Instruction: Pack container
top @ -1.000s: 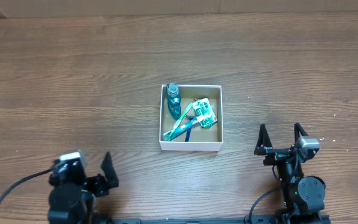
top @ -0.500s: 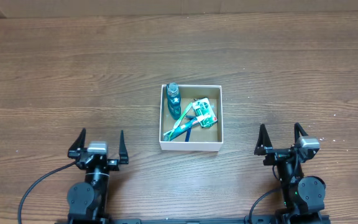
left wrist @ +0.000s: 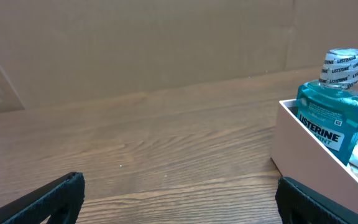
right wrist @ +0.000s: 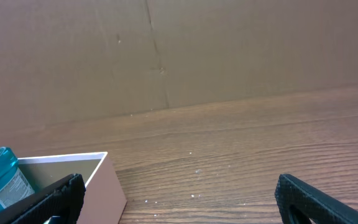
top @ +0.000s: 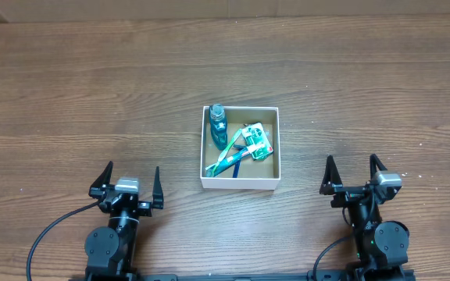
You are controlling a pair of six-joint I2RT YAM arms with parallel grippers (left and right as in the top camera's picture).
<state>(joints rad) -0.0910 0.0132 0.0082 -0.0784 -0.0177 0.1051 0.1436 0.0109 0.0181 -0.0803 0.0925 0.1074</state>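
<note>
The container [top: 269, 186], a shallow square box with white walls and a brown floor, sits at the table's middle. It holds a teal mouthwash bottle [top: 218, 125], a green packet [top: 258, 140] and a blue and green toothbrush [top: 229, 162]. My left gripper [top: 128, 182] is open and empty at the front left, apart from the box. My right gripper [top: 354, 172] is open and empty at the front right. The left wrist view shows the bottle [left wrist: 331, 109] and the box wall [left wrist: 300, 149] at its right. The right wrist view shows the box corner [right wrist: 101, 177] at its left.
A brown cardboard wall [left wrist: 135, 43] stands behind the wooden table [top: 92, 94], and it also shows in the right wrist view [right wrist: 229, 50]. A black cable [top: 49, 234] runs from the left arm towards the front left.
The left arm swung from a turned pose at the far front left to face forward, then shifted slightly right. The right arm and the box contents have not moved.
</note>
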